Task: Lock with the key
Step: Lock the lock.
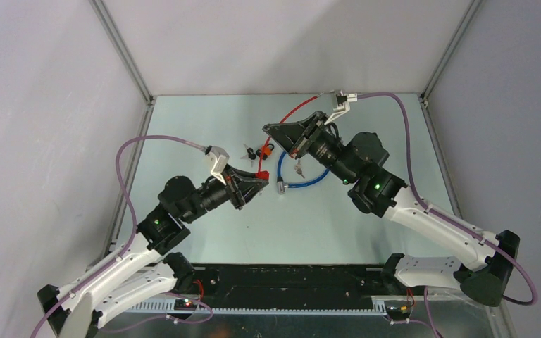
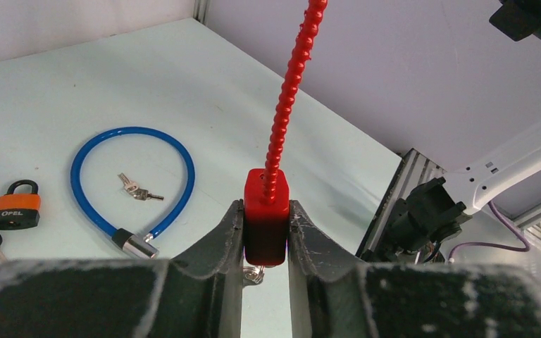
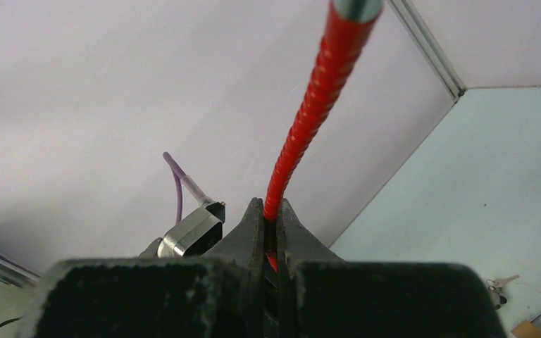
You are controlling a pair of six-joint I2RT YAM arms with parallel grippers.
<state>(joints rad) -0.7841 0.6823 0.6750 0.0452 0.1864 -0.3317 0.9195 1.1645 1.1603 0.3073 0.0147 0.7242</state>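
Observation:
A red cable lock has a ribbed cable and a red block body. My left gripper is shut on the red lock body, with a silver key ring hanging under it. The cable rises from the body. My right gripper is shut on the red cable, whose metal tip points up. In the top view the left gripper is at centre and the right gripper is behind it.
A blue cable lock lies on the table with small keys inside its loop. An orange and black padlock and black-headed keys lie near it. The same padlock shows at the right wrist view's corner.

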